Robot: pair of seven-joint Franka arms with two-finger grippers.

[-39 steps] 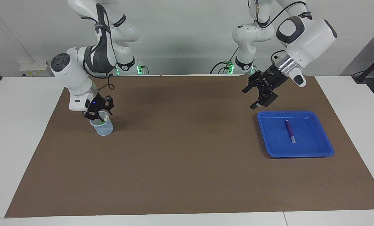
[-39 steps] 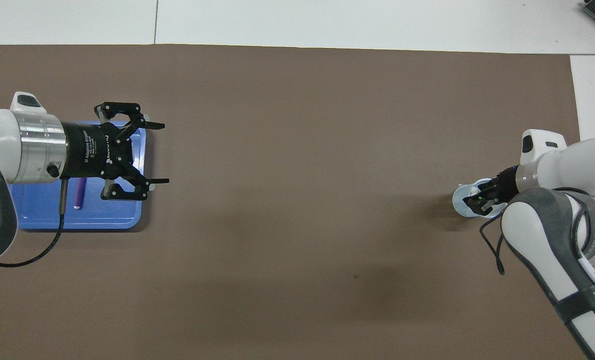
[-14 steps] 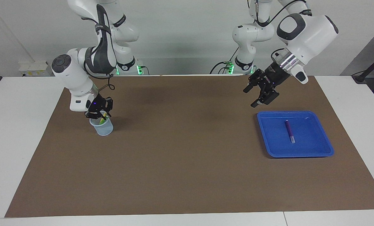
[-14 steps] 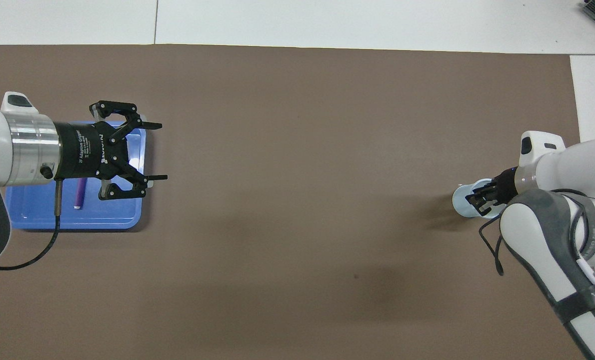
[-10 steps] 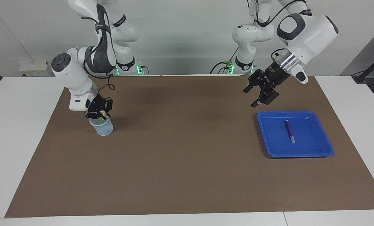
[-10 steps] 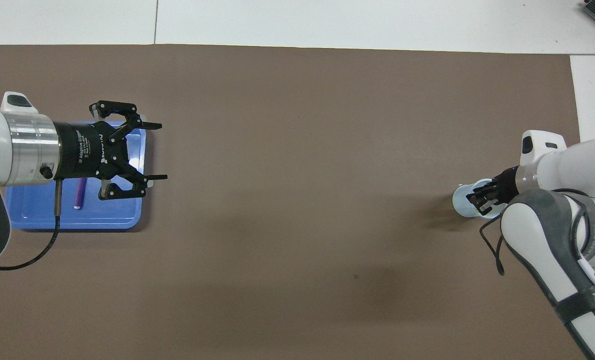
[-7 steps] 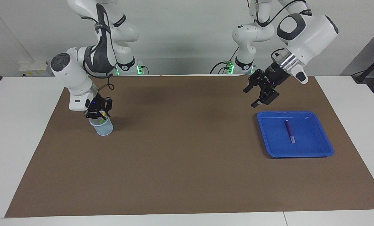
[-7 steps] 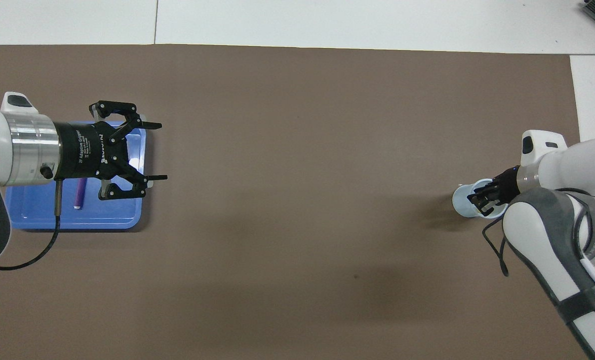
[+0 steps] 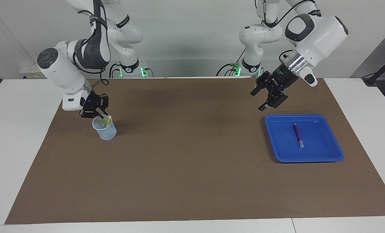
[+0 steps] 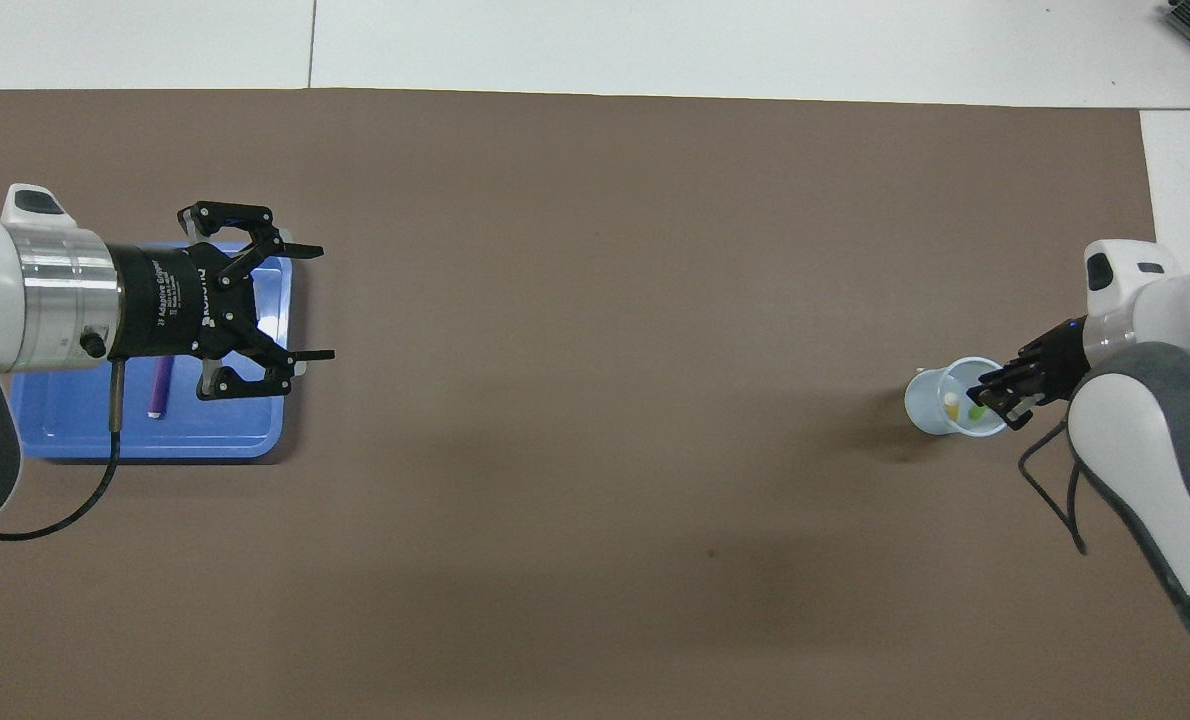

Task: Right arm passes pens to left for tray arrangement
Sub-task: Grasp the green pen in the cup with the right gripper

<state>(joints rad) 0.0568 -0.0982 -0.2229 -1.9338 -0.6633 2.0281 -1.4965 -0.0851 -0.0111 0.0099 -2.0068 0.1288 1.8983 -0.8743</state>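
My right gripper hangs over the rim of a pale cup, shut on the top of the green pen. The yellow pen stands beside it in the cup. In the overhead view the right gripper sits at the cup, with the green pen and the yellow pen inside. The purple pen lies in the blue tray. My left gripper is open and empty, in the air over the tray's edge.
A brown mat covers the table between the cup and the tray. White table shows past the mat at both ends. The left arm's black cable hangs over the tray.
My right gripper shut at the cup. It has now risen and shifted slightly toward its end of the table, uncovering both pens. The left arm lifted slightly, then held still.
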